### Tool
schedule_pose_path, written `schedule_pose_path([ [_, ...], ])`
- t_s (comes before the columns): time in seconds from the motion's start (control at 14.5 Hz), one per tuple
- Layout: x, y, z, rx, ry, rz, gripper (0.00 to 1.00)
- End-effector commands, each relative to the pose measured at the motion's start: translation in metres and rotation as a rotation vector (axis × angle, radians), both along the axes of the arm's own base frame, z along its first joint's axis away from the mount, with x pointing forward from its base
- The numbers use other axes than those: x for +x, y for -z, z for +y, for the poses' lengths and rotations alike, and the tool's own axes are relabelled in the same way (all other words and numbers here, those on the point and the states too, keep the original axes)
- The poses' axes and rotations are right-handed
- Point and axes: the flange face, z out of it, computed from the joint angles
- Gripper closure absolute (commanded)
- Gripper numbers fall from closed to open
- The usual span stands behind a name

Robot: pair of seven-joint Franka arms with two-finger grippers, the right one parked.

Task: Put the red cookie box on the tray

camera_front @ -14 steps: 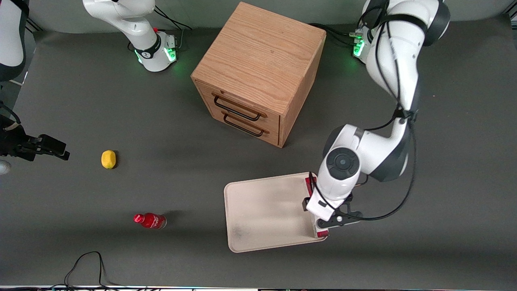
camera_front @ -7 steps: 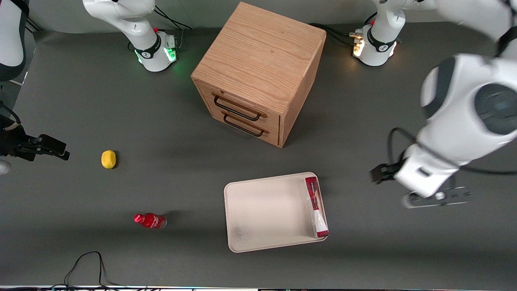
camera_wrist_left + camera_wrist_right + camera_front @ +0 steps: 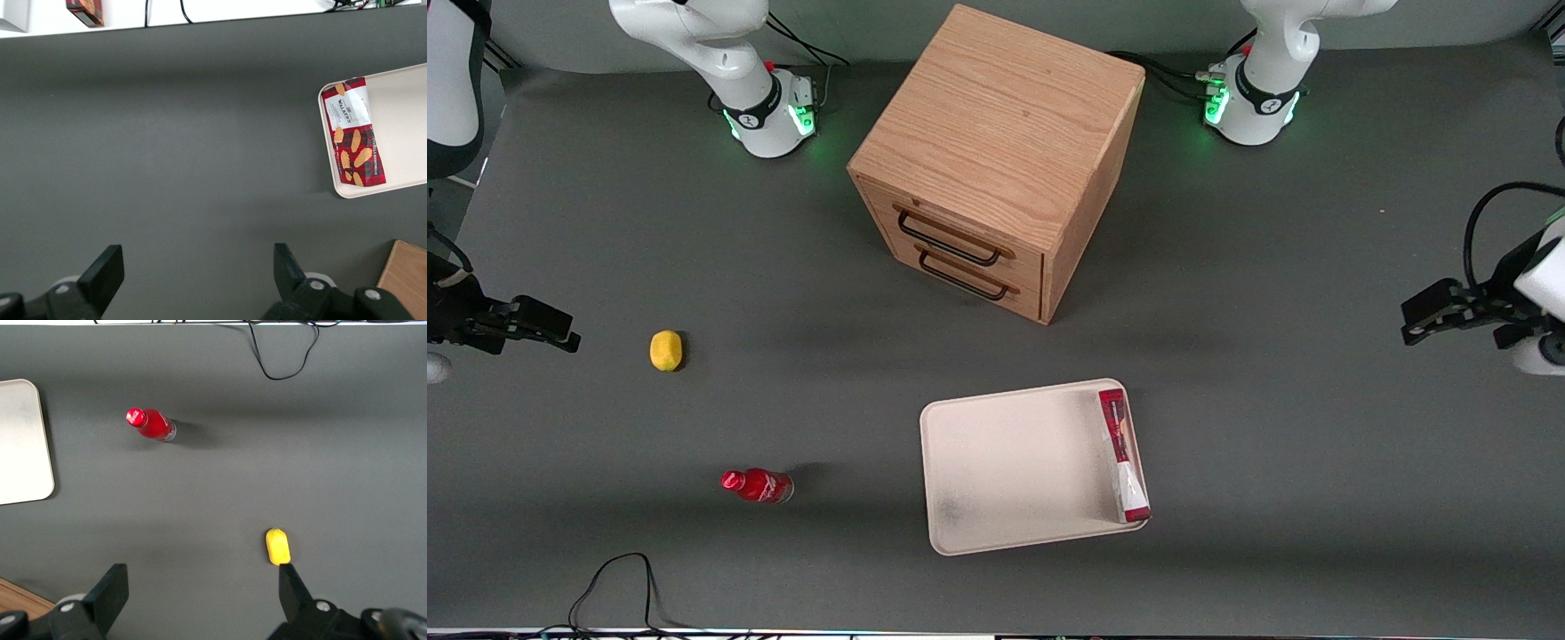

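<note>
Lying on its long narrow side on the tray (image 3: 1005,462), the red cookie box (image 3: 1122,455) runs along the rim at the working arm's end. Left arm's tool (image 3: 197,273) hangs over bare tabletop (image 3: 1272,444) well apart from the tray, fingers (image 3: 107,270) spread wide, holding nothing.

Counter (image 3: 1316,498): dark grey matte surface.

Directly on it:
- Wooden drawer cabinet (image 3: 1000,151), two black handles, standing between the arm bases.
- Tray (image 3: 1005,462), cream-white, nearer the front camera than the cabinet; red cookie box (image 3: 1123,453) lies in it along the rim toward the working arm's end.
- Small red bottle (image 3: 758,485) and yellow lemon (image 3: 665,350), toward the parked arm's end.
- Black cable (image 3: 618,578) at the front edge.

Gripper (image 3: 193,273): above bare counter at the working arm's end, fingers (image 3: 107,270) spread, empty.
</note>
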Motion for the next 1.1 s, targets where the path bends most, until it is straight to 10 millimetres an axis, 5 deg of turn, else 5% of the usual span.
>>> schedule_pose_path([
  [0.0, -0.036, 0.010, -0.001, 0.000, 0.017, -0.021, 0.00],
  [0.41, -0.054, 0.000, 0.000, -0.016, -0.118, 0.015, 0.00],
  [1.03, -0.066, -0.003, 0.013, -0.051, -0.058, 0.082, 0.00],
])
